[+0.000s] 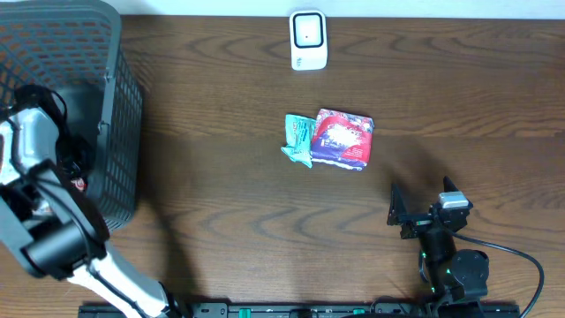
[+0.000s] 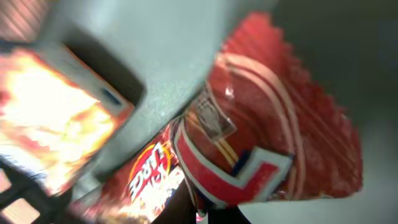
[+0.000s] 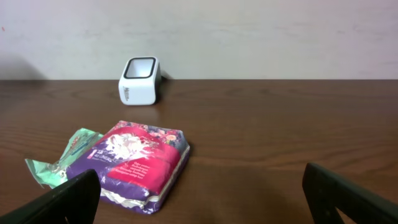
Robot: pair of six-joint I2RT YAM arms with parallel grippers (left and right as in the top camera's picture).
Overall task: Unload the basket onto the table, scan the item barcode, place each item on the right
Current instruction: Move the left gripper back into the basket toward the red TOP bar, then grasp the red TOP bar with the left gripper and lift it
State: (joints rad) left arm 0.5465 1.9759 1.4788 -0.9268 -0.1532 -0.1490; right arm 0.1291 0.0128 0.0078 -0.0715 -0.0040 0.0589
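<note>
One each: scanner [image 1: 308, 40], purple pack [image 1: 344, 140], green packet [image 1: 297, 139], basket [image 1: 124, 132].

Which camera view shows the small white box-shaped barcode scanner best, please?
The right wrist view: the white box-shaped barcode scanner appears side-on, large and sharp, with its dark-rimmed top window visible. The overhead view shows the scanner smaller and from above only. The left wrist view does not show it.
</note>
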